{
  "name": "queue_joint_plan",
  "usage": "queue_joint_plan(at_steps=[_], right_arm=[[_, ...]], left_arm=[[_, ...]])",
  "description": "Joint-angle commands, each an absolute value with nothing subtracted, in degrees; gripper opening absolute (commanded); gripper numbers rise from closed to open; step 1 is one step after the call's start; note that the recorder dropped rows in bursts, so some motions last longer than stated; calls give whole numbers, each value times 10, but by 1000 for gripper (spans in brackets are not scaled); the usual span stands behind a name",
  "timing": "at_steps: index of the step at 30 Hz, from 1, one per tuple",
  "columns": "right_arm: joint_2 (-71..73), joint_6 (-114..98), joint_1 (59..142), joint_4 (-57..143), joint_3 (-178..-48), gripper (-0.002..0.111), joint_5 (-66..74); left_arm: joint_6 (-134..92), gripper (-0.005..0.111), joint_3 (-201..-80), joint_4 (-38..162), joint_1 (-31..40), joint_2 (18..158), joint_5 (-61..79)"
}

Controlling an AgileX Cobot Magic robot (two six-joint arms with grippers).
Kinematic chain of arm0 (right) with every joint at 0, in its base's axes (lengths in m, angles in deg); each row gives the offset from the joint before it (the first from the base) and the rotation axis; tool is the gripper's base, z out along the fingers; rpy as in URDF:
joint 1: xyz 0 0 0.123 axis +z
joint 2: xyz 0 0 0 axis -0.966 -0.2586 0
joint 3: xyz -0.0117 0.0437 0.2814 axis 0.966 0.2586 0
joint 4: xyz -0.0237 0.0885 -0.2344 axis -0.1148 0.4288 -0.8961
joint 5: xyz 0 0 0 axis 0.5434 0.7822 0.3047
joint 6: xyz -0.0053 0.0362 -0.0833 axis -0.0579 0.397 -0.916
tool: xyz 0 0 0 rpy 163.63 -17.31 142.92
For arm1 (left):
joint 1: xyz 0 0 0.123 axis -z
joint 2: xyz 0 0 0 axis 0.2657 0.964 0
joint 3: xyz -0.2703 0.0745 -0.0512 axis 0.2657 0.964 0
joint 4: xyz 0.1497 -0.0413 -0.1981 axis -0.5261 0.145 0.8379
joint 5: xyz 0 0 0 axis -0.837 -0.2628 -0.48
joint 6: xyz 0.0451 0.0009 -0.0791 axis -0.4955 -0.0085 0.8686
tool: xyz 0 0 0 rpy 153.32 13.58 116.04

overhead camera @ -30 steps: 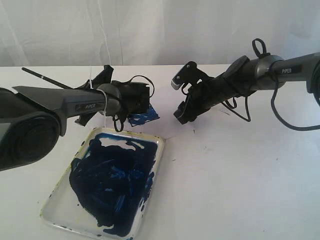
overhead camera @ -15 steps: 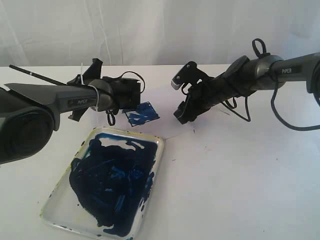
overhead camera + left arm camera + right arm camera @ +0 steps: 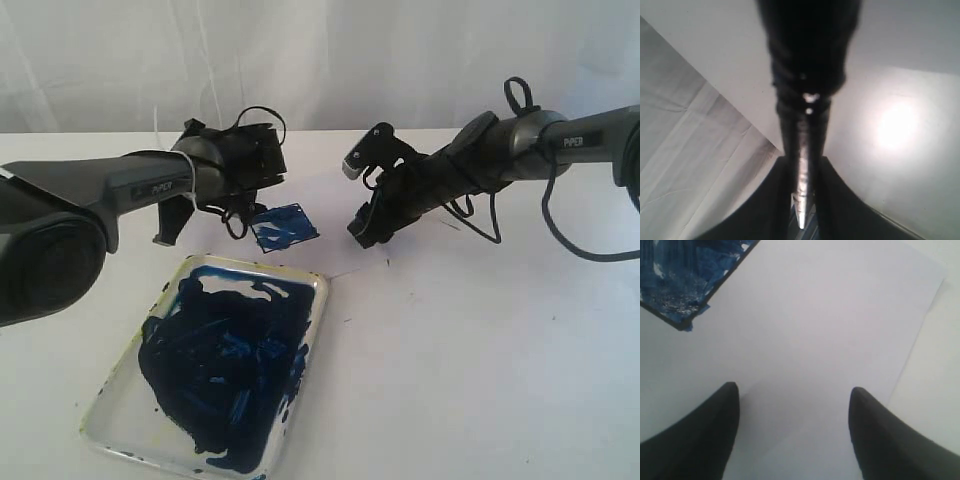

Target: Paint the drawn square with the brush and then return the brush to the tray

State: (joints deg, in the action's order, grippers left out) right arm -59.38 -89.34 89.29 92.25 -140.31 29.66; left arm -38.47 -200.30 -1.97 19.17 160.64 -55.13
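The tray (image 3: 321,300), smeared with dark blue paint, lies at the front left. Behind it, on the paper sheet (image 3: 840,315), the drawn square (image 3: 285,227) is filled with blue. The right gripper (image 3: 794,389) hangs over the sheet with its jaws wide apart. The left gripper (image 3: 802,161), near the square, is clamped on the brush (image 3: 801,187).

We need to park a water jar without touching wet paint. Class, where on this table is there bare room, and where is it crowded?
Free: the broad table right of the tray, camera-side of the right arm. Crowded: around the drawn square, hemmed by the left hand, the open right hand and the tray's far rim.
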Motion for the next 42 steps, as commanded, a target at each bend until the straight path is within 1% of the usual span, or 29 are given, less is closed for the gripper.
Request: queue_joint_plan(at_steps=[1,7,10,13,17,21,30,42], right_arm=[[-603,-895,894,902,-1396,60,292],[-603,-895,894,902,-1396,60,292],[-603,-895,894,902,-1396,60,292],[-603,-895,894,902,-1396,60,293],[-603,-895,894,902,-1396,60,294],[-603,-895,894,902,-1396,60,292],[-615,-895,894,903,-1396,60,291],[-617,-895,894,900,-1396,60,278]], left_arm=[[-393,0,-2006,-16,192,1608,-579],[-390,0,-2016,33,198,1608,-579],[-420,0,-2059,166,196,1608,-597],[-445,0,-2087,195,192,1608,-608],[-464,0,-2104,241,170,1608,-608],[-533,0,-2104,347,143,1608,-608],[-532,0,-2104,361,137,1605,-608],[-529,0,-2104,470,95,1588,-592]])
